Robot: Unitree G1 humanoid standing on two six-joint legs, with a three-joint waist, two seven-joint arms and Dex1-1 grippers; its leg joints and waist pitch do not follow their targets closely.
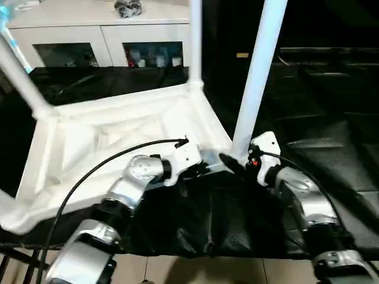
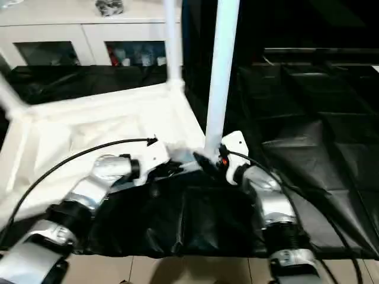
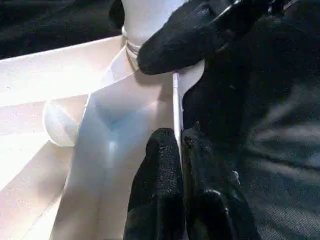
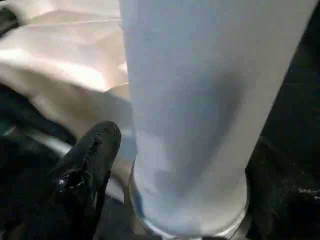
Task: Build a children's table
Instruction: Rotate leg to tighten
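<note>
The white tabletop (image 1: 89, 139) lies upside down on black cloth, ribbed underside up. Three white legs stand in its corner sockets: one at the near right corner (image 1: 257, 77), one at the far corner (image 1: 195, 41), one at the left (image 1: 21, 83). My left gripper (image 3: 179, 137) is shut on the tabletop's thin near rim, just left of the near right corner. My right gripper (image 1: 234, 163) sits at the foot of the near right leg (image 4: 200, 100), open. One black finger (image 4: 95, 150) stands just off the leg's side; the other is at the leg's opposite side.
A white cabinet with glass doors (image 1: 100, 35) stands behind the work. Black cloth (image 1: 207, 219) covers the work surface and hangs over its near edge above the tiled floor. A black cable (image 1: 89, 177) arcs over my left forearm.
</note>
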